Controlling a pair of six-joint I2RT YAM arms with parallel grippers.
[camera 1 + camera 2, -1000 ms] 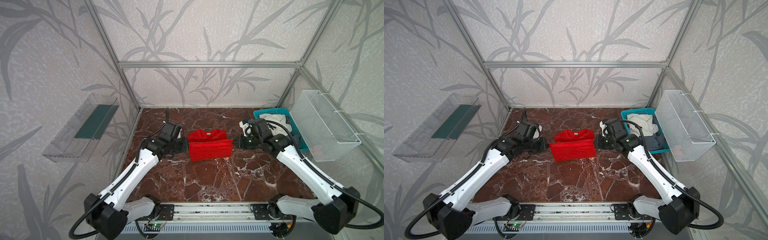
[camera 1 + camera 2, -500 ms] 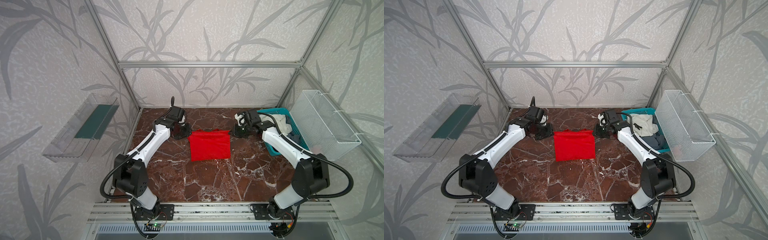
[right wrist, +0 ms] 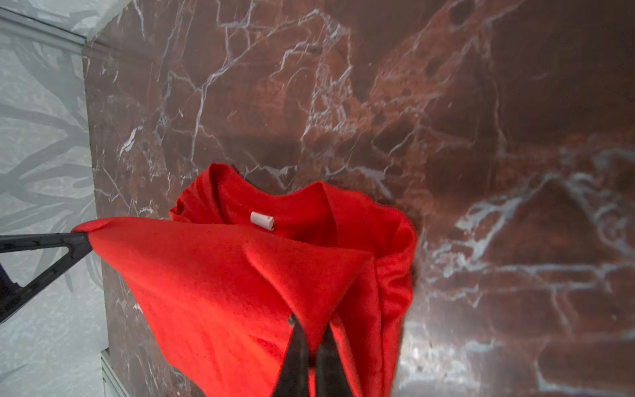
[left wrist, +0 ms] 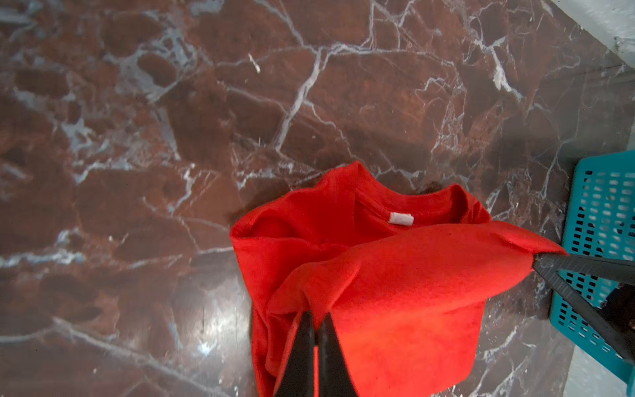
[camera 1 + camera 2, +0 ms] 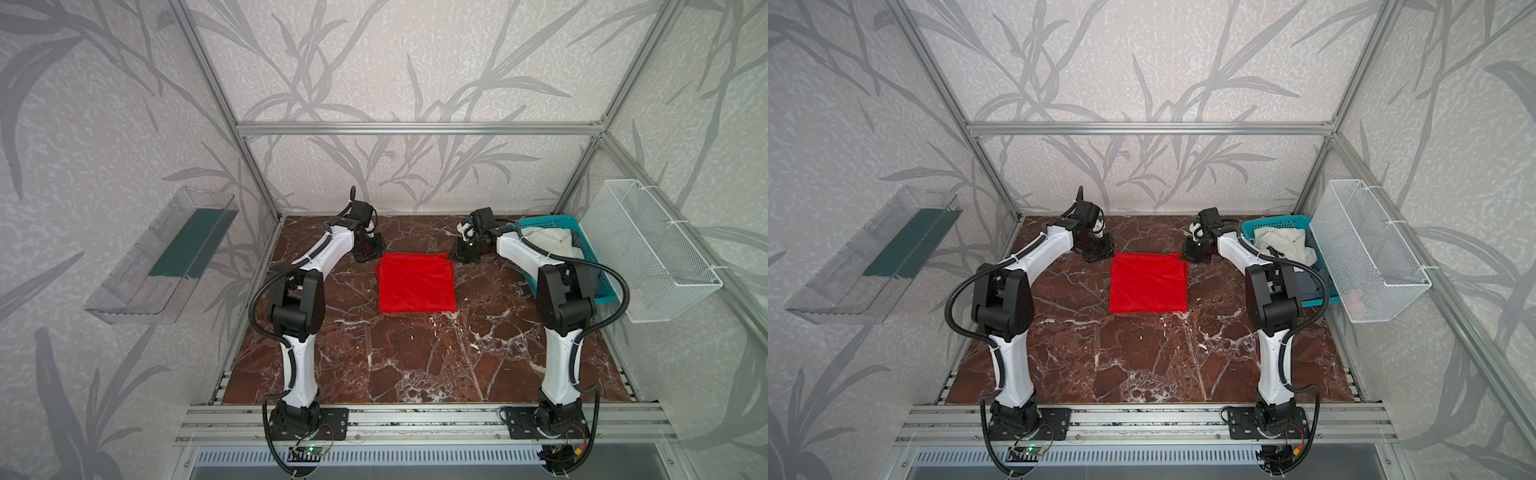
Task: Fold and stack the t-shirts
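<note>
Left fingers (image 4: 302,357) and right fingers (image 3: 297,357) pinch red tee (image 5: 415,286)

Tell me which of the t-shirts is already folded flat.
None yet; the red t-shirt is still being folded on the marble table. The white t-shirt lies crumpled in the teal basket at the right.

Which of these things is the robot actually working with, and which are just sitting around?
Part of the job: red t-shirt, left gripper, right gripper.
Just there: white t-shirt, teal basket, white wire basket, clear wall tray.
</note>
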